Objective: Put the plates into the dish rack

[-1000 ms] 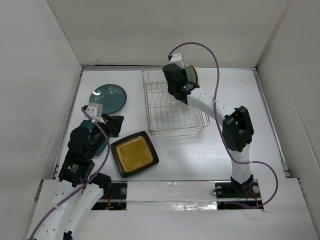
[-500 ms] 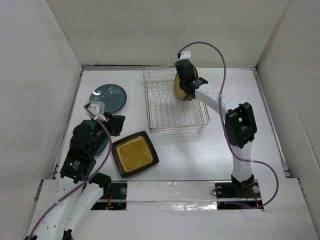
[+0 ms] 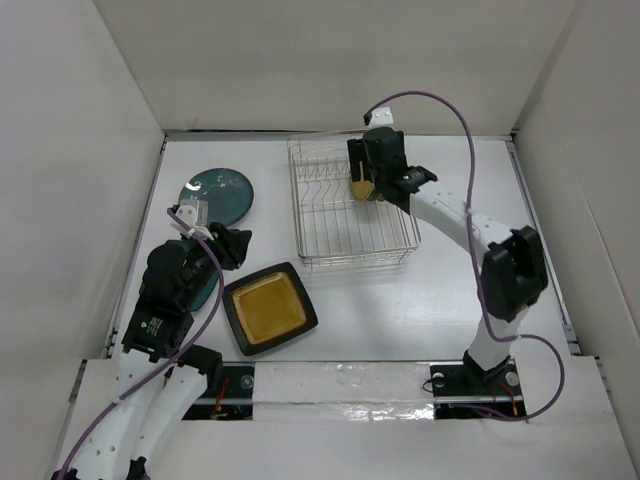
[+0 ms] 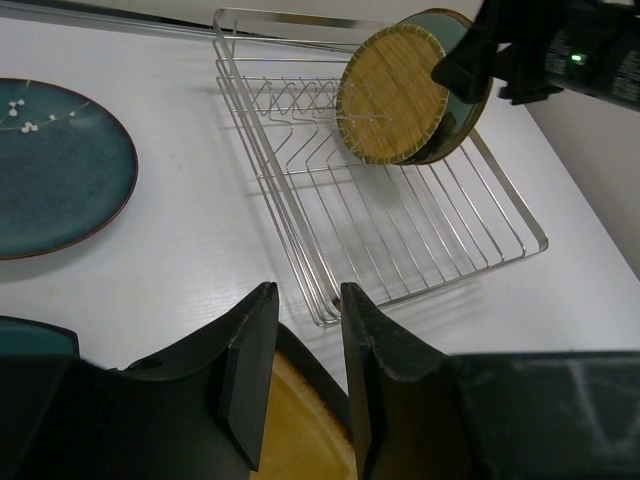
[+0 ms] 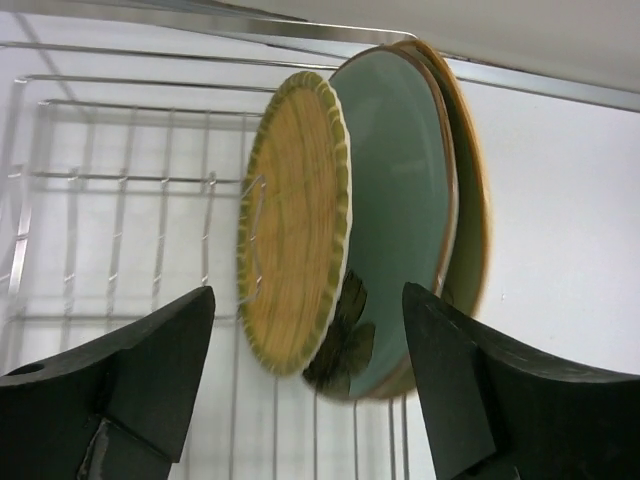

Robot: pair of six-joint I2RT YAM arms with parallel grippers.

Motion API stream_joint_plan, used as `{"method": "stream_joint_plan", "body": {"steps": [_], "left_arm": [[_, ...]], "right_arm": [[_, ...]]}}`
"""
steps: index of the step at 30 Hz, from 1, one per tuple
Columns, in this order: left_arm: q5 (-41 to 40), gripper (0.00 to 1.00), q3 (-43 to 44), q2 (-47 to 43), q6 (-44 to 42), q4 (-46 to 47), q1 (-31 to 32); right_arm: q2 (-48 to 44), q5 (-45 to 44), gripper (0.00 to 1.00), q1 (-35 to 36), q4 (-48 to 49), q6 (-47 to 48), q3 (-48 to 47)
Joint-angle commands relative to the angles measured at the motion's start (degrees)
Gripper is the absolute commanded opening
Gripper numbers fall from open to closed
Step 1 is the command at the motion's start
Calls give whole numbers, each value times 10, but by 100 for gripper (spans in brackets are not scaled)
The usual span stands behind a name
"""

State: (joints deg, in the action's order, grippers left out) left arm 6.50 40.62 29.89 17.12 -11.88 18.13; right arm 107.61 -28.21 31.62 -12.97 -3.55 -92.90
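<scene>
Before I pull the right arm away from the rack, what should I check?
1. Right end effector clear of the yellow plate: ok, open wide.
2. Yellow plate standing on edge in the rack: ok.
3. Yellow plate held firmly in a slot: cannot tell.
4. Blue plate and tan plate upright behind it: ok.
5. Left end effector empty: ok.
6. Black square plate and teal plate loaded: not ok, both on the table.
</scene>
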Motion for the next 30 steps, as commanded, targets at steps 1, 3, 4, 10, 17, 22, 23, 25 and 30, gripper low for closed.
{"method": "stream_joint_plan", "body": {"steps": [1, 3, 4, 10, 17, 22, 23, 25, 30], "left_arm": [[-5, 29, 7, 0, 5, 23, -3], [-4, 29, 5, -4, 8, 24, -3], [-4, 29, 5, -5, 9, 24, -3], [-7, 1, 2, -17, 8, 26, -3], [-21, 0, -3, -33, 10, 23, -3], [-26, 7, -5, -42, 13, 25, -3], [-25, 8, -4, -41, 13, 23, -3], [-22, 10, -5, -40, 14, 23, -3], [-12, 12, -6, -40, 14, 24, -3]], "right_arm": [[-127, 27, 82, 43, 42, -45, 60], [-175, 30, 82, 67, 76, -57, 107], [-229, 31, 75, 92, 89, -78, 165], [-402, 104, 0, 199, 231, -187, 407], [-440, 141, 51, 316, 358, -397, 641], [-322, 140, 69, 367, 442, -470, 656], [-298, 140, 69, 367, 472, -477, 653], [-250, 139, 69, 375, 489, -510, 638], [-111, 103, 68, 383, 576, -550, 622]]}}
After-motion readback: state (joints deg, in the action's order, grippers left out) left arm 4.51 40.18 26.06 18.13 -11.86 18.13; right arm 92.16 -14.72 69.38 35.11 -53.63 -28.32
